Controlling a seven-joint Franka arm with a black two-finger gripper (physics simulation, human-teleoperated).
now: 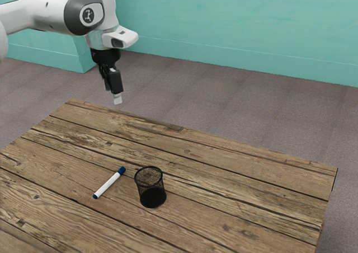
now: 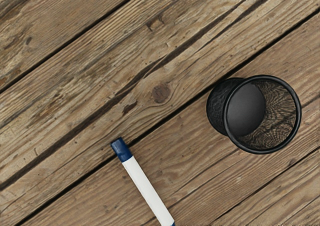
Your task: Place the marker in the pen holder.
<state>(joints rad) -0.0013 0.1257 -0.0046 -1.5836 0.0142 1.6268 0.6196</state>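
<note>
Find the capped marker on the plank table, to the exterior view's left of the mesh pen holder; grasp mid-barrel, likely light, stiff, slick; cannot tell whether wide or narrow at the gripper

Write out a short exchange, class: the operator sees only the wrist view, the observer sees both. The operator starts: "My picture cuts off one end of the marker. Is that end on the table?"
Observer: Yes. The exterior view has the whole marker, both ends over the wooden table.
Operator: And where is the end effector?
Observer: In the air above the level of the tabletop, touching neither the marker nor the pen holder.
Operator: Which side does the arm come in from?
Observer: From the exterior view's left, at the top.
</note>
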